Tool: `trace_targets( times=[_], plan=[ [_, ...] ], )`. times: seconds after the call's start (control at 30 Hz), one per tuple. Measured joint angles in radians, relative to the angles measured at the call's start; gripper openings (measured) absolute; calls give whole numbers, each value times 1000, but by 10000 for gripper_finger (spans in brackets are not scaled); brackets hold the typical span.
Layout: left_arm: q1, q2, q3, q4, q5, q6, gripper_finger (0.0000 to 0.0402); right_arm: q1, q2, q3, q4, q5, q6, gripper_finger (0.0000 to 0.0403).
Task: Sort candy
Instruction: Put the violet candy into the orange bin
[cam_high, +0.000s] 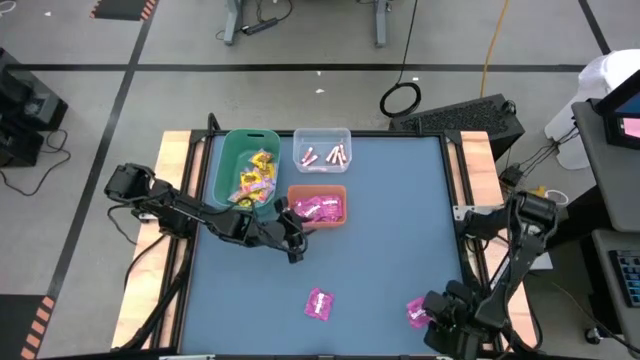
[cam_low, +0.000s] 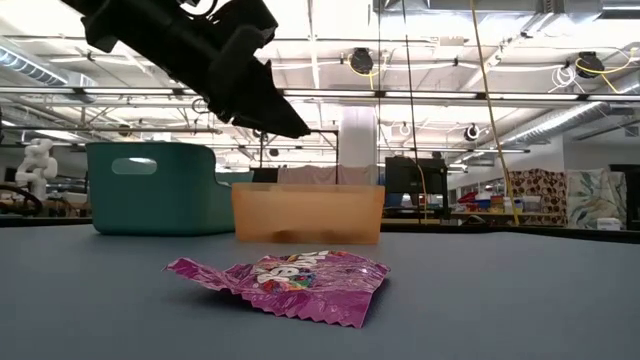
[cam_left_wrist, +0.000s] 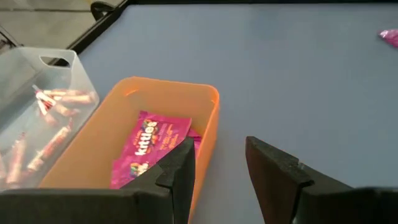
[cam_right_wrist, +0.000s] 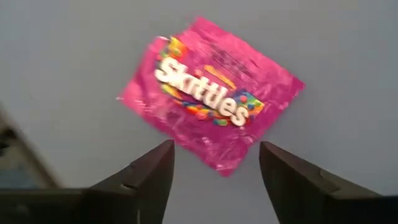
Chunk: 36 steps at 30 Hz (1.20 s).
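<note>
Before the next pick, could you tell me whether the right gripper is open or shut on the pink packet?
Open: the right gripper hangs over the pink packet, fingers spread, nothing between them, and the packet lies flat on the table.

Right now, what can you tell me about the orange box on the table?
The orange translucent plastic bin is a small open-topped rectangle standing upright on the blue table, beside the green bin and the clear bin. Magenta-pink candy packets lie inside. The left gripper, empty, hangs open beside its near rim.
</note>
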Motion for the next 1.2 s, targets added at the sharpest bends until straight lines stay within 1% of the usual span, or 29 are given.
trace_targets(
  times=[0.13,0.23,0.4,0.47,0.6,0.73,0.9,1.0,1.13,1.2],
  plan=[
    [-18,0,0,1,0,-41,148,0,57,0,8,-3,-10,247],
    [-33,0,-1,14,-1,-48,148,0,74,3,19,2,-12,250],
    [-53,0,-1,60,-5,-48,148,-1,77,10,28,9,10,234],
    [-58,0,-1,77,-5,-48,148,-1,80,18,42,37,25,224],
    [-58,0,-1,87,-5,-48,148,-10,83,49,75,144,91,210],
    [-58,0,-1,91,-6,-48,148,-31,82,79,54,147,107,209],
    [-58,0,-1,91,-6,-47,148,-57,82,102,-11,99,9,208],
    [-59,0,-1,91,-6,-47,148,-63,82,102,-30,91,-112,213],
    [-68,0,-1,90,-6,-47,148,-64,82,102,-42,95,-242,240],
    [-72,0,-1,90,-6,-47,148,-63,82,102,-41,95,-269,259]
  ],
)
